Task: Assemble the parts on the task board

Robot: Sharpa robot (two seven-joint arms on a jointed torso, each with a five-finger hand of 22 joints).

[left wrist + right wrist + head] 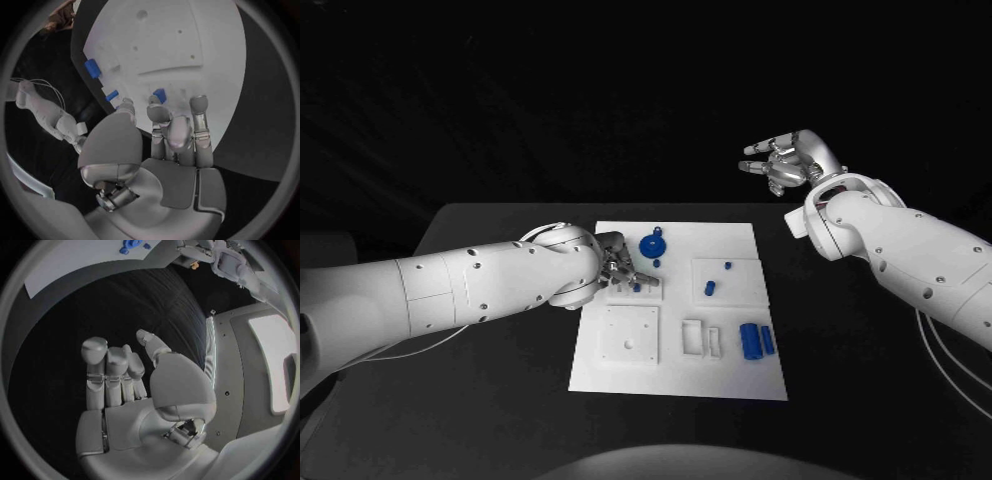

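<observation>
L hand fingers apart over task board left edge, holding nothing | R hand spread, well beyond board | risk: my fingers nudge blue parts nearby

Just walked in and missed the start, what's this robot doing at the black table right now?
It is working on the white task board, which carries several small blue parts. The left hand is down over the board's left side, fingers near a small blue part; whether it grips that part cannot be told. The right hand is raised beyond the table's far right corner, open and holding nothing. A round blue part lies near the board's far edge.
</observation>
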